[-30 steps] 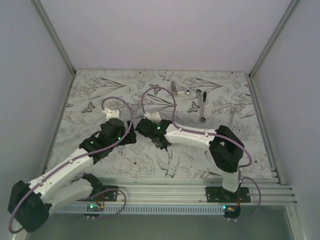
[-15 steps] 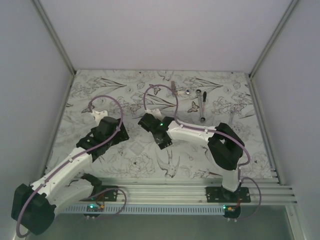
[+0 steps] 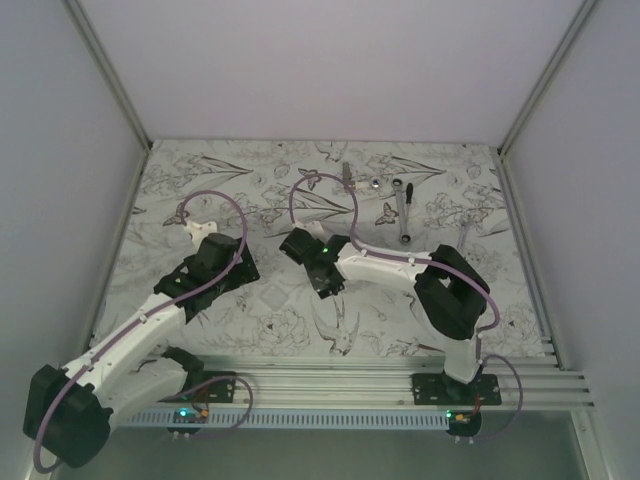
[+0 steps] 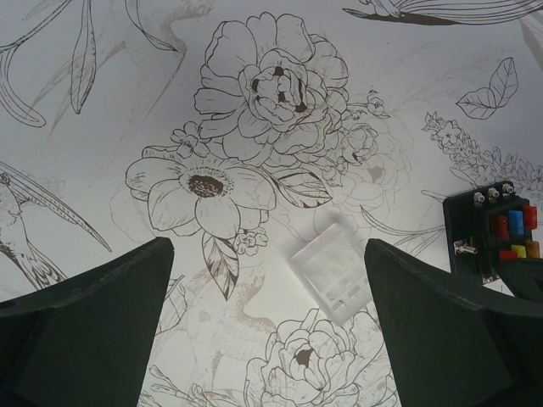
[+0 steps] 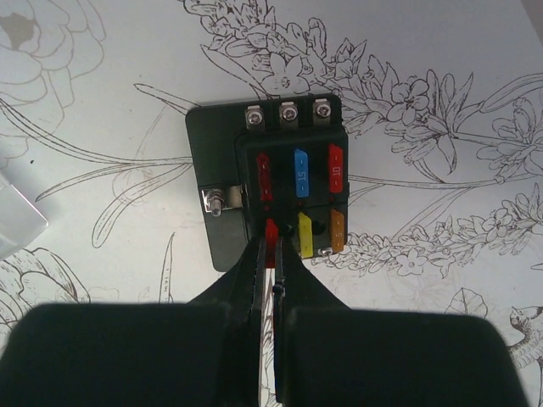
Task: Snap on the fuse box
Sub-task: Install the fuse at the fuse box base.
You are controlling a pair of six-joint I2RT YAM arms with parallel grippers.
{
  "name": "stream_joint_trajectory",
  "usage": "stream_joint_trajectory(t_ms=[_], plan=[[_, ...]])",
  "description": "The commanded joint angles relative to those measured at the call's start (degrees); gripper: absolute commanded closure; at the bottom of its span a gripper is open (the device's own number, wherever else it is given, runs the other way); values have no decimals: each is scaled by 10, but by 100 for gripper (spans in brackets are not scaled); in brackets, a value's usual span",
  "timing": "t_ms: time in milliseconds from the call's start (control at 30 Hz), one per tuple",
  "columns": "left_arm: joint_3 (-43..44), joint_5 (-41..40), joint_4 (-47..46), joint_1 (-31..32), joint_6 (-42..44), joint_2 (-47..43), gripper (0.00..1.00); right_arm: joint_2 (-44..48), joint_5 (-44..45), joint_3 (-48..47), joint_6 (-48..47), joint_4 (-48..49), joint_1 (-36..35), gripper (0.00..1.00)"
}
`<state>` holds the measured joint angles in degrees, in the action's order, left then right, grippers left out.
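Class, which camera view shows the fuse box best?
Right wrist: the fuse box sits close and nearly whole, coloured fuses plain. Left wrist catches part at its right edge; the top external view does not show it clearly.

Check both arms: the left arm (image 3: 125, 340) and right arm (image 3: 385, 268) have white links and black joint housings. You will find a purple cable (image 3: 212, 194) looped along each. The tool fingers (image 4: 81, 326) are matte and dark.
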<state>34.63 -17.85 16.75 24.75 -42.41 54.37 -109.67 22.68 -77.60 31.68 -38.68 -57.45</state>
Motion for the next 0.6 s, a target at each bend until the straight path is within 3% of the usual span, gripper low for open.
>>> stream_joint_trajectory(t_ms=[0, 567], plan=[[-2, 4, 18, -3, -1, 1, 0, 8, -6, 6, -6, 18, 7, 100], [0, 13, 17, -3, -1, 1, 1, 55, -44, 84, -16, 86, 20, 100]])
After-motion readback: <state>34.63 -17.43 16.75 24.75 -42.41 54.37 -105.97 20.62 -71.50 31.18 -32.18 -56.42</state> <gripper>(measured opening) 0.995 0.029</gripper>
